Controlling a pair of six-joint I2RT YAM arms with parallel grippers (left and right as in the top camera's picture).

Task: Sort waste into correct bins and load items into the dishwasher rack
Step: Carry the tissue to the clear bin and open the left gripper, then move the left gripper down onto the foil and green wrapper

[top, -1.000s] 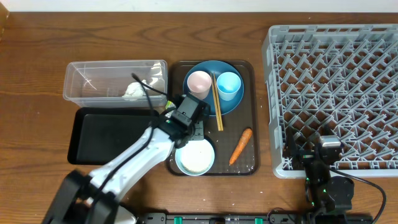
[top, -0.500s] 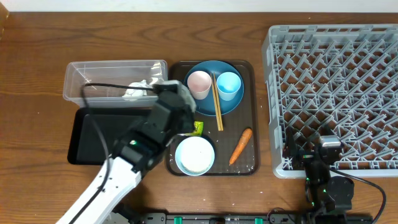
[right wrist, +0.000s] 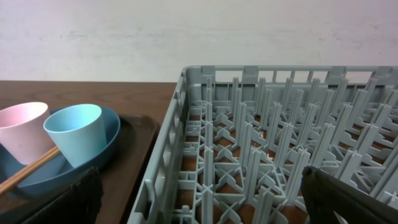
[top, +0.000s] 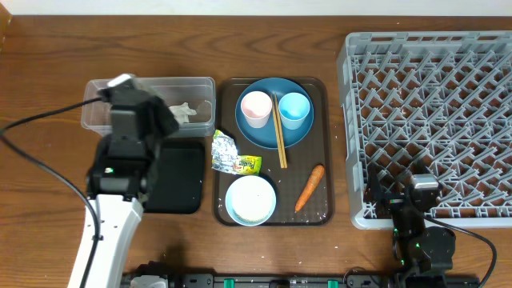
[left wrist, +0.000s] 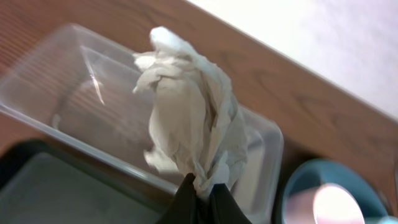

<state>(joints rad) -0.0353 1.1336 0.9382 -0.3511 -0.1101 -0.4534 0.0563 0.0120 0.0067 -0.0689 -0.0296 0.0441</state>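
- While the L arm swung off the tray [top: 326, 144], the right gripper [right wrist: 202, 200] (nearest, by the rack [top: 346, 120] corner) hasn't stirred: fingers spread, empty.
- Mid-table: foil wrapper [top: 232, 158] is now uncovered at the tray's left edge, w/ the carrot [top: 310, 186] right of the bowl [top: 250, 200]. Both unsorted.
- Farther back: left gripper [left wrist: 200, 193] pinches the crumpled tissue [left wrist: 193, 124], dangling it over the clear tub [left wrist: 74, 81]. Release looks next, then wrapper & carrot.
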